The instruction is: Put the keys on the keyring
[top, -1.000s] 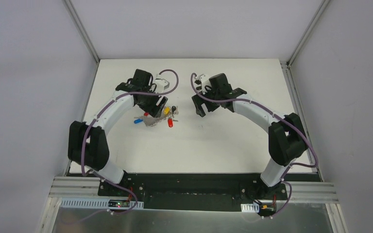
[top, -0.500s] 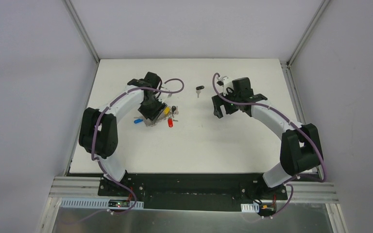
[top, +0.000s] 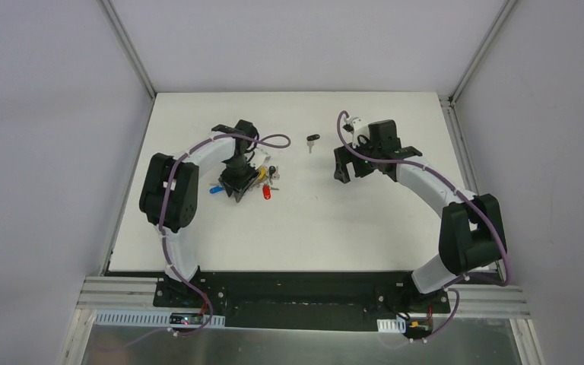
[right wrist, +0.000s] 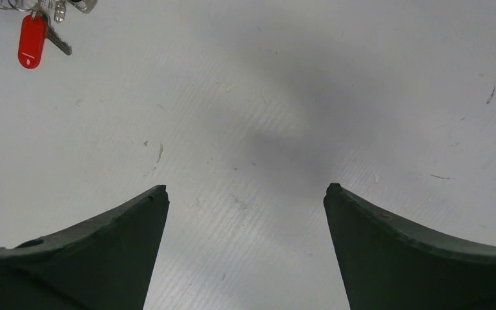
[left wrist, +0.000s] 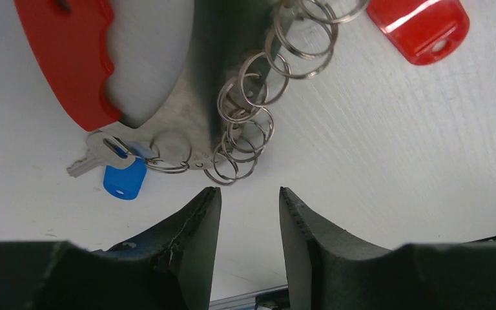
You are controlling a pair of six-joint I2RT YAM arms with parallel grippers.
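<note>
Keyring (left wrist: pixel 203 58) flat, long axis diagonal, beneath left hand (left wrist: pixel 248 194).

Brushed metal keyring (left wrist: pixel 210 58), glossy plastic-capped keys (left wrist: pixel 420 26), matt white table (left wrist: pixel 394 161).

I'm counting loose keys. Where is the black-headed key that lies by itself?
In the top view, the lone black-headed key lies on the white table's far middle, between the keyring by the left end effector and the right end effector.
</note>
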